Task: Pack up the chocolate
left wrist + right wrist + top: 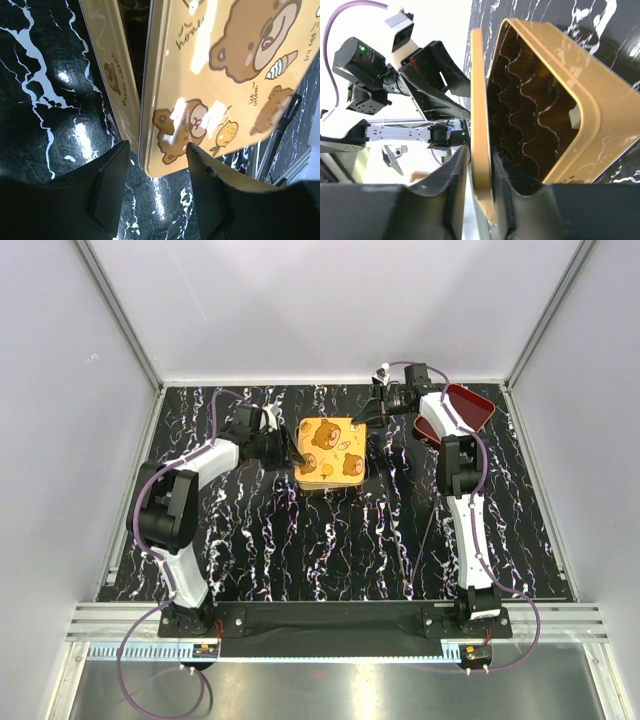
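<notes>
The gold square tin [318,483] stands mid-table, its bear-printed lid [330,448] lifted off it at an angle. My right gripper [365,418] is shut on the lid's far right edge. In the right wrist view the thin lid edge [479,100] is pinched in my right gripper [477,152], with the open tin and its dark wavy liner [535,110] beside it. My left gripper [290,455] is open at the lid's left side. In the left wrist view the lid's corner [165,160] lies between the spread fingers of my left gripper [157,150]. No chocolate shows.
A dark red square tray [472,408] lies at the back right, behind my right arm. The tin's side wall [112,70] with small bear print sits left of the lid in the left wrist view. The black marbled table [330,550] has grey walls around it.
</notes>
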